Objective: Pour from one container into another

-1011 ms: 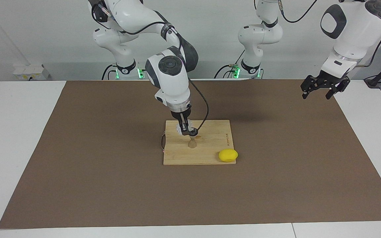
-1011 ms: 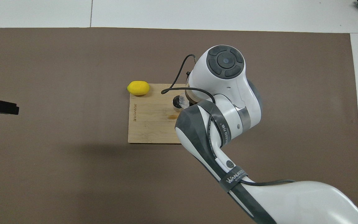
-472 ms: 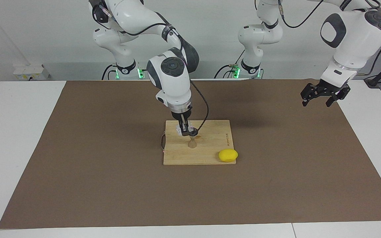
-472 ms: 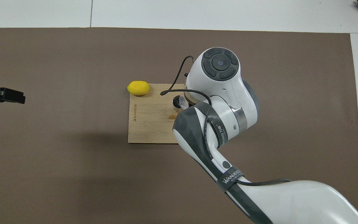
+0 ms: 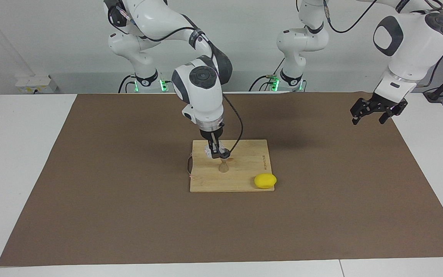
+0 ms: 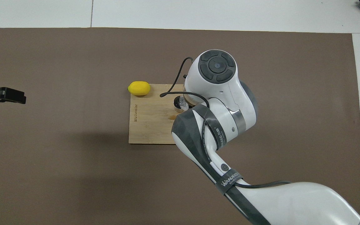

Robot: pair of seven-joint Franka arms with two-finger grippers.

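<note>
On the wooden cutting board (image 5: 244,175) (image 6: 148,125) stands the small metal jigger (image 5: 223,167) (image 6: 177,102). My right gripper (image 5: 216,153) points down just above it and is shut on the clear glass tumbler (image 5: 209,150) (image 6: 183,101). The glass hangs close over the jigger's mouth. In the overhead view the right arm covers most of the glass. My left gripper (image 5: 368,120) (image 6: 11,95) waits open and holds nothing, raised over the brown mat's edge at the left arm's end of the table.
A yellow lemon (image 5: 265,181) (image 6: 139,88) lies at the board's corner, farther from the robots than the jigger and toward the left arm's end. The brown mat (image 5: 129,215) covers most of the white table.
The right arm's wrist has shifted slightly, and the glass stays over the jigger. The left gripper has sunk a little.
</note>
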